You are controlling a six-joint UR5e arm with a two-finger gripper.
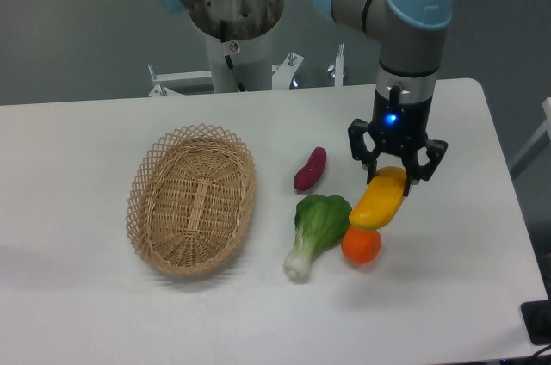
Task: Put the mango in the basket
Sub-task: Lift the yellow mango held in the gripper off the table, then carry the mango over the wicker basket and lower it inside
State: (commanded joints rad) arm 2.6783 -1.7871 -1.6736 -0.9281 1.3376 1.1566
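Observation:
The mango (380, 201) is a yellow fruit, orange at its upper end, tilted with its lower end over the round orange fruit. My gripper (395, 177) is shut on the mango's upper end and holds it well above the table, right of centre. The wicker basket (144, 190) lies on the left of the table, oval, light tan and with nothing in it. The basket is well to the left of the gripper.
A round orange fruit (361, 245) sits right under the mango's lower end. A leafy green (315, 223) lies just left of it. A dark purple-red oblong vegetable (310, 169) lies between the basket and the gripper. The robot base (234, 29) stands behind the table.

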